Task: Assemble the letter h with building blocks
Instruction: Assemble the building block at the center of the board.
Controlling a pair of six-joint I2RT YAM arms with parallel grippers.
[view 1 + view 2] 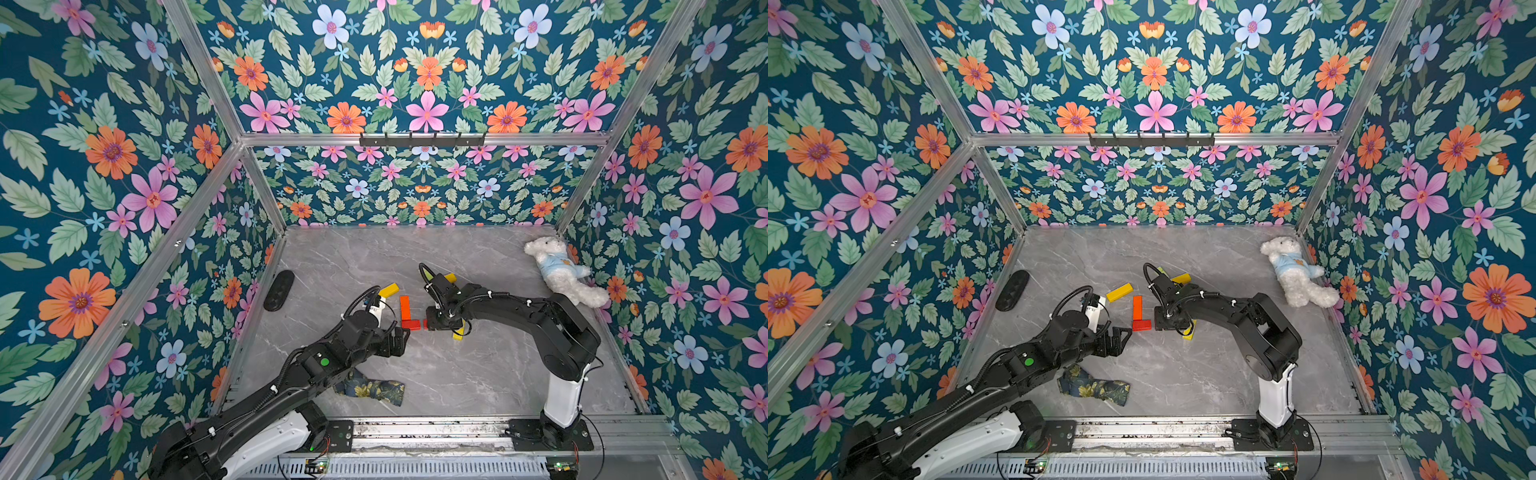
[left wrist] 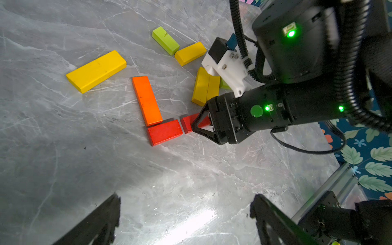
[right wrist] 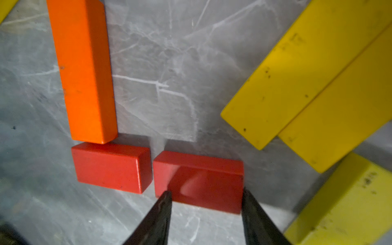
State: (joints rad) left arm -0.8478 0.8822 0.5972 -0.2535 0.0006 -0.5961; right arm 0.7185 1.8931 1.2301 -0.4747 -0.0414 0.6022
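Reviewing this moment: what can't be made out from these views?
- Grip: right wrist view, the fingers of the right gripper straddle the second red block; blur hides whether they touch. In both top views the right arm covers them.
- Block count: in both top views that arm hides most of the yellow pile; in the left wrist view its camera mount covers most of a lime block.
- Pile's extent: cut off by the right wrist view's edge.

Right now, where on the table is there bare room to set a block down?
Free: the table's far strip between the black pad and the bear, and the near patch between the cloth and the right arm. Crowded: the centre, around the blocks, the right claw and the left claw.
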